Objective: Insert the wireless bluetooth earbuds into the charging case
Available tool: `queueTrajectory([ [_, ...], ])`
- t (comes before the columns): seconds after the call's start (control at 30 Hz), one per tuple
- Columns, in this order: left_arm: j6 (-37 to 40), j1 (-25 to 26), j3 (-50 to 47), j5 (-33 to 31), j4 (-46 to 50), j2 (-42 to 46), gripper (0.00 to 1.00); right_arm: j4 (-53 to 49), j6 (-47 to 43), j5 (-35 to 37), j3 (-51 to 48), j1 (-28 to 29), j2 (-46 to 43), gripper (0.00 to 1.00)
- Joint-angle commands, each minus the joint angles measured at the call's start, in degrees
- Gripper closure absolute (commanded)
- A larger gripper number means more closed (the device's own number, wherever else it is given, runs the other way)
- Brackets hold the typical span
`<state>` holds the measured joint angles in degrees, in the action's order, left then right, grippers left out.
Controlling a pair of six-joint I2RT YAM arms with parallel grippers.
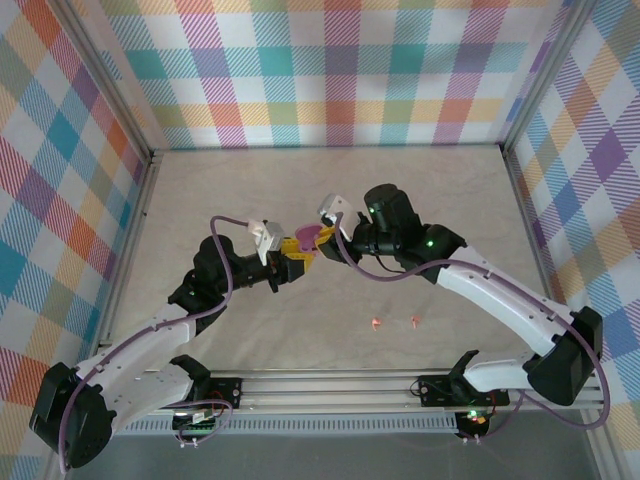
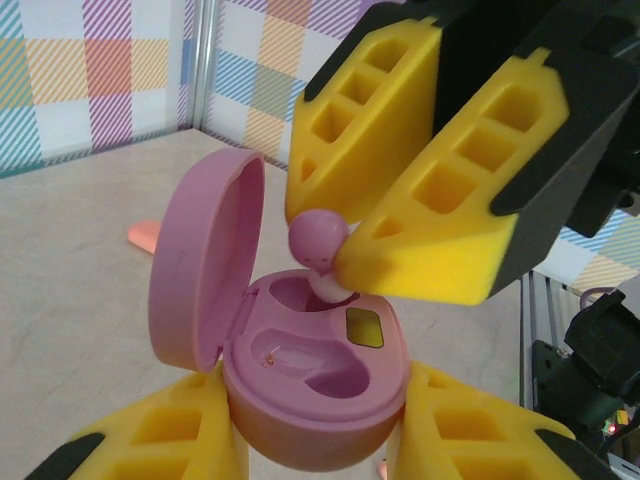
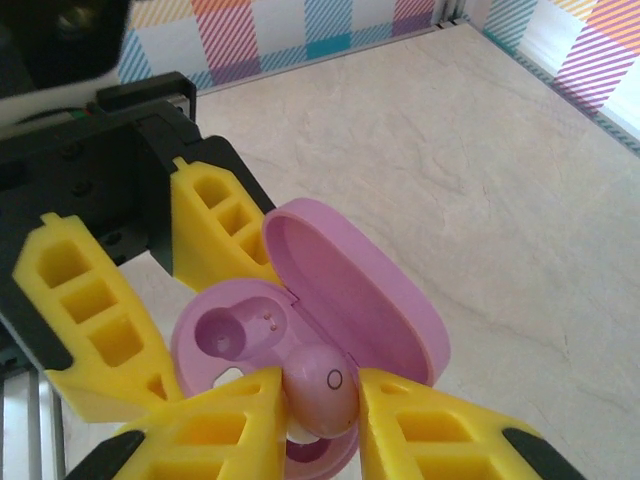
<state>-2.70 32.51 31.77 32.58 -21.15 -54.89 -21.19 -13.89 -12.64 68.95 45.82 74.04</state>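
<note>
My left gripper (image 2: 318, 425) is shut on the base of the lilac charging case (image 2: 330, 395), held above the table with its lid (image 2: 205, 260) swung open. Over it, my right gripper (image 3: 322, 402) is shut on one lilac earbud (image 3: 322, 385). The white tip of that earbud (image 2: 318, 240) sits at the mouth of the case's far slot. The near slot (image 2: 325, 362) is empty. From above, the case (image 1: 309, 237) lies between the left gripper (image 1: 291, 260) and the right gripper (image 1: 331, 232). Two salmon-orange earbuds (image 1: 375, 322) (image 1: 415, 320) lie on the table near the front.
A salmon-orange object (image 2: 145, 235) rests on the table behind the open lid. The beige table (image 1: 440, 200) is ringed by plaid walls, and both arm bases sit on the rail (image 1: 330, 385) at the near edge.
</note>
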Motion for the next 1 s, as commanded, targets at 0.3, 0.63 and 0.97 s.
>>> queueTrajectory([
  [0.3, 1.3, 0.4, 0.8, 1.2, -0.3, 2.6, 0.85, -1.6, -4.5, -0.3, 0.9, 0.3, 0.7, 0.75],
  [0.63, 1.1, 0.4, 1.0, 0.7, -0.4, 2.7, 0.84, -5.1, -6.5, -5.9, 1.7, 0.4, 0.7, 0.72],
  [0.97, 1.1, 0.4, 1.1, 0.6, 0.1, 2.6, 0.84, -8.8, -7.6, -7.2, 3.6, 0.4, 1.1, 0.73],
])
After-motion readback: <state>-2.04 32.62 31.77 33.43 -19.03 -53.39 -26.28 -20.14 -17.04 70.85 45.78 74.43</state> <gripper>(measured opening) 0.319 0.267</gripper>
